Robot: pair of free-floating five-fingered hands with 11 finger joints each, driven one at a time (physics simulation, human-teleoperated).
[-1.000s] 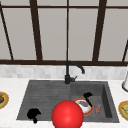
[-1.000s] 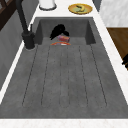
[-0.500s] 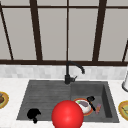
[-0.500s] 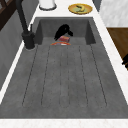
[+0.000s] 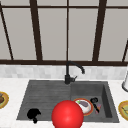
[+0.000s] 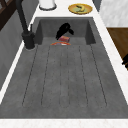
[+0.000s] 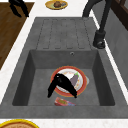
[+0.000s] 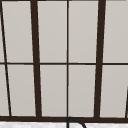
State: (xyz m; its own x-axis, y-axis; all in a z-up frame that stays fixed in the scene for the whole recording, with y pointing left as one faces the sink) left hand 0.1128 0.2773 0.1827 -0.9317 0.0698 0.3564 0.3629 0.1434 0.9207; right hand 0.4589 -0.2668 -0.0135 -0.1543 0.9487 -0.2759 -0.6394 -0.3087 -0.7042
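Right robot hand (image 7: 61, 85), fingers spread to the right of plate (image 7: 81, 86); front view's red ball (image 5: 67, 115) half-hides it.

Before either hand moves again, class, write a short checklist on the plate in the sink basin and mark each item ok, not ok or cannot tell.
1. Right hand is over the orange-rimmed plate in the basin: not ok; it is off to the right.
2. Right hand has a firm hold on the plate: not ok; its fingers are off to the right of the plate.
3. Plate lies flat on the basin floor: ok.
4. Small reddish item lies beside the plate, near the hand: ok, though what it is cannot be told.
5. Left hand is apart from the plate, at the drainboard's front edge: ok.
6. Faucet spout stands apart from the right hand: ok.
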